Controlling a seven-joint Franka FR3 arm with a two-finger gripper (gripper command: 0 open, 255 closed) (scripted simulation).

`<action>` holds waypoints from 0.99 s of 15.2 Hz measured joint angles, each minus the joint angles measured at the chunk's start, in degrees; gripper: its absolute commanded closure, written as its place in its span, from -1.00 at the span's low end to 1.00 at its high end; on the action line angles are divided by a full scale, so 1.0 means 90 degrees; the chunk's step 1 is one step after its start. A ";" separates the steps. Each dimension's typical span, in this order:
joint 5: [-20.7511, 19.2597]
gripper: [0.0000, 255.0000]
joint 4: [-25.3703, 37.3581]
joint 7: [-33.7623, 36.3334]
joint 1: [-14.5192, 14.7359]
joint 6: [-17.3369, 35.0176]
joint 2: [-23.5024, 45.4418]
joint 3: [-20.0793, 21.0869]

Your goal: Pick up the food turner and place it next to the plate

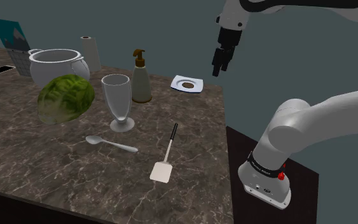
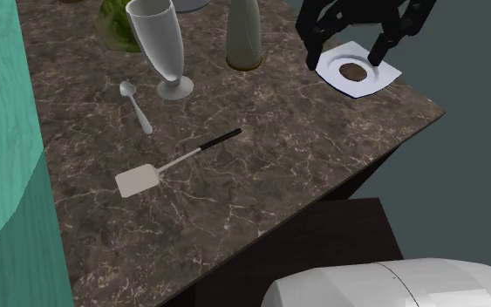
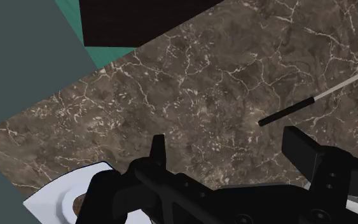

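The black gripper (image 1: 219,69) hung in the air above the far corner of the dark marbled table (image 1: 37,178), over the white square plate (image 1: 188,84), which carried a small brown item at its centre. In the second exterior view its 2 fingers (image 2: 312,54) stood wide apart with nothing between them, and in the wrist view they were likewise spread, one either side of a bare patch of the marbled top. The food turner (image 1: 168,151) lay flat on the table well apart from the plate, nearer the stand's side edge, its pale square blade toward the near end of the table in the shoulder view and its black handle pointing toward the plate's end. In the wrist view the handle's black tip (image 3: 287,112) showed beyond the fingers, untouched. A spoon (image 1: 111,144) lay near the turner on the shoulder view's left, and a tall empty glass (image 1: 117,98) stood upright just behind the spoon. Beside the glass stood a pump bottle (image 1: 140,77), with a green lettuce head (image 1: 66,97) and a white open pot (image 1: 56,63) farther to the shoulder view's left.
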 measured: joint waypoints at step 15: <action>0.1955 -1.00 -0.1661 0.4750 -0.0242 0.1135 -0.0915 0.2800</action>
